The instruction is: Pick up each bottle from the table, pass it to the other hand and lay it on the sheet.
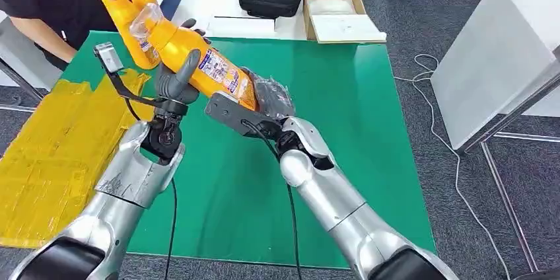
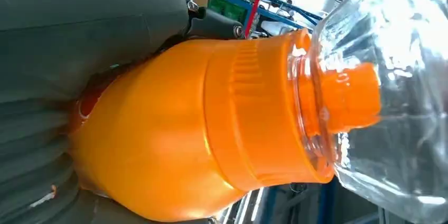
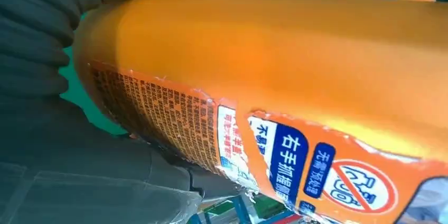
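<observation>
Head view: bottle point(image 1: 198, 62) between both hands

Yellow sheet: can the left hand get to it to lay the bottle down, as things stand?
Probably yes. The yellow sheet lies on the left hand's own side with nothing between, but the right hand also grips the bottle and must let go first.

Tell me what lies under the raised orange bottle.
Green mat lies beneath the orange plastic bottle, held by left hand and right hand; the mat directly underneath is hidden.
</observation>
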Tool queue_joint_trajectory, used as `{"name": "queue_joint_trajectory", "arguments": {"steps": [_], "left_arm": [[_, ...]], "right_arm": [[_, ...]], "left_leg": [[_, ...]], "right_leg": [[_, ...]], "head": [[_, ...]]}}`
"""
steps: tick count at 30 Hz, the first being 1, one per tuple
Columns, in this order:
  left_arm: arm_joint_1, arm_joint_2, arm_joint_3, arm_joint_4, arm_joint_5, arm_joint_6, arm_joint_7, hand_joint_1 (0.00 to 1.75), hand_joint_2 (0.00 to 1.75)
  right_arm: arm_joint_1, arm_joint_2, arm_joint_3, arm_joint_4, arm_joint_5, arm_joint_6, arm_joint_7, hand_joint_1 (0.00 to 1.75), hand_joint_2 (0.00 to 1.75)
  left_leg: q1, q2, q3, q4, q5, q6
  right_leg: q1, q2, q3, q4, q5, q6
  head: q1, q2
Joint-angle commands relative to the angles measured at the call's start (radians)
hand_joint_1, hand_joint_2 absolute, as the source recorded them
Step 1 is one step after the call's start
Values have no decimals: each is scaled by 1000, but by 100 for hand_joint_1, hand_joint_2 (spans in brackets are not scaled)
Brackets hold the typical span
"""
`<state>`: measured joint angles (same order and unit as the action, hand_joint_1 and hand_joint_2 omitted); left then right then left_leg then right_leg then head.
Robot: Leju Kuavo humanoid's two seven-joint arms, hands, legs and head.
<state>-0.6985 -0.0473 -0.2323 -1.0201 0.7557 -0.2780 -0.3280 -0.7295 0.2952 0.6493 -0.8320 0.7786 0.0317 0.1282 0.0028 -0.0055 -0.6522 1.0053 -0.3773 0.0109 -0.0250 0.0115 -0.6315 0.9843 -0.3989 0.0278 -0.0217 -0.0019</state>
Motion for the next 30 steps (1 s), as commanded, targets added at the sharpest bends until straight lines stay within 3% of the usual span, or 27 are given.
{"name": "queue_joint_trajectory", "arguments": {"steps": [1,9,10,11,15,21,29,30], "left_arm": [[-85,-33,-22,115,3,-39,2,175,175],[-104,-1,36,188,4,-70,-11,175,175],[-106,1,51,199,-4,-57,-18,175,175],[-105,19,80,213,-7,-54,-21,175,175],[-79,92,182,240,-24,-75,-30,175,175],[-94,155,281,309,-101,-18,-38,175,175],[-113,149,289,341,-108,-24,-38,175,175],[-113,149,289,341,-108,-24,-38,175,175]], "right_arm": [[-26,10,34,118,15,8,-4,175,175],[-16,-3,-16,97,33,-2,-9,175,175],[-12,-7,-27,84,37,-7,-12,30,175],[2,-22,-58,41,30,-18,-25,0,0],[66,-109,-131,-150,8,14,-45,0,0],[81,-162,-177,-222,-13,42,-54,0,0],[76,-160,-173,-207,-15,44,-57,0,0],[76,-160,-173,-207,-15,44,-57,0,0]], "left_leg": [[2,-4,6,1,-3,-1],[1,-2,5,1,-2,-1],[1,-2,3,0,-1,-1],[1,-1,2,0,-1,-1],[1,0,6,0,-2,-1],[1,2,4,0,-2,-1],[1,0,2,0,-1,-1],[2,-1,7,2,-4,-1]], "right_leg": [[2,-6,8,0,-4,-3],[2,-3,6,0,-2,-2],[1,-3,4,-1,-1,-2],[1,-2,4,0,-1,-2],[1,-1,7,-1,-2,-2],[1,0,5,0,-1,-2],[1,-1,3,0,-1,-1],[2,-3,10,0,-4,-3]], "head": [[0,0],[0,0],[0,0],[0,0],[0,0],[0,0],[0,0],[0,0]]}}
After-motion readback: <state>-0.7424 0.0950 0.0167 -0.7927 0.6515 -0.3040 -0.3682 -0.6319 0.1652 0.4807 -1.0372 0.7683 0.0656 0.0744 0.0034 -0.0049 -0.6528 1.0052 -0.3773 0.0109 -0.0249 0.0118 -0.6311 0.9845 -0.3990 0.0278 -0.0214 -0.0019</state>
